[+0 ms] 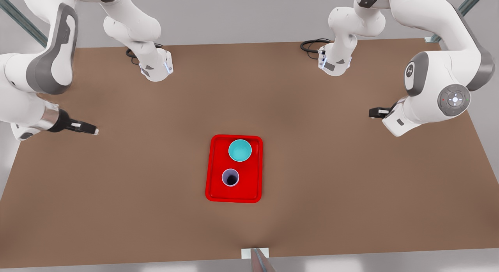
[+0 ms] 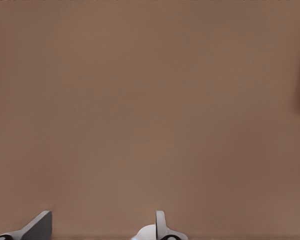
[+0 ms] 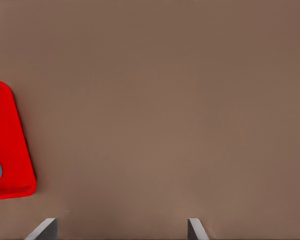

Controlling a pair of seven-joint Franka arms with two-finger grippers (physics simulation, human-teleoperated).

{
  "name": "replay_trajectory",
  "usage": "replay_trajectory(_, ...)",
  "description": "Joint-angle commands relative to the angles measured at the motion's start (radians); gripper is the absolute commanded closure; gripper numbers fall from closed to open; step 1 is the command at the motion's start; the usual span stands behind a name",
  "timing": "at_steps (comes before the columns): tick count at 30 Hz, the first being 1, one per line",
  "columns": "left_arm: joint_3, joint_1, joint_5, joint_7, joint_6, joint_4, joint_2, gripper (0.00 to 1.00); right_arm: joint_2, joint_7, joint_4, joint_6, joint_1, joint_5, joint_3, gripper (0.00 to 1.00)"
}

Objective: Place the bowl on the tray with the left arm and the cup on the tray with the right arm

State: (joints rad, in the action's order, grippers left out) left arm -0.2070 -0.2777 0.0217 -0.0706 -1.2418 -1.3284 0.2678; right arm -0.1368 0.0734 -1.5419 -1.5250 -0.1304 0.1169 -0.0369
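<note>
2 splayed: L end effector [image 1: 373, 113], R end effector [image 1: 94, 130], flanking tray [image 1: 249, 184] w/ bowl [image 1: 239, 150], cup [image 1: 230, 177].

setting: we read this as a simulated robot lab bench
evidence: bare brown table [image 1: 351, 186], two bolted white arms, metal frame struts [image 1: 23, 20]
backdrop: plain grey, probably a wall

No readable text, label or number stands on anything.
</note>
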Motion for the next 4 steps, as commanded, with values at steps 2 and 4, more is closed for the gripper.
replay_trajectory(2, 0.0, 0.0, -0.002, 0.0, -0.001, 0.0, 0.002, 0.0, -0.032, 0.009, 0.012, 0.002, 0.043, -0.011, 0.008, 0.0)
replay_trajectory(4, 0.0, 0.0, -0.002, 0.0, -0.002, 0.0, 0.008, 0.0, -0.081, 0.009, 0.066, 0.017, 0.045, -0.013, 0.005, 0.0)
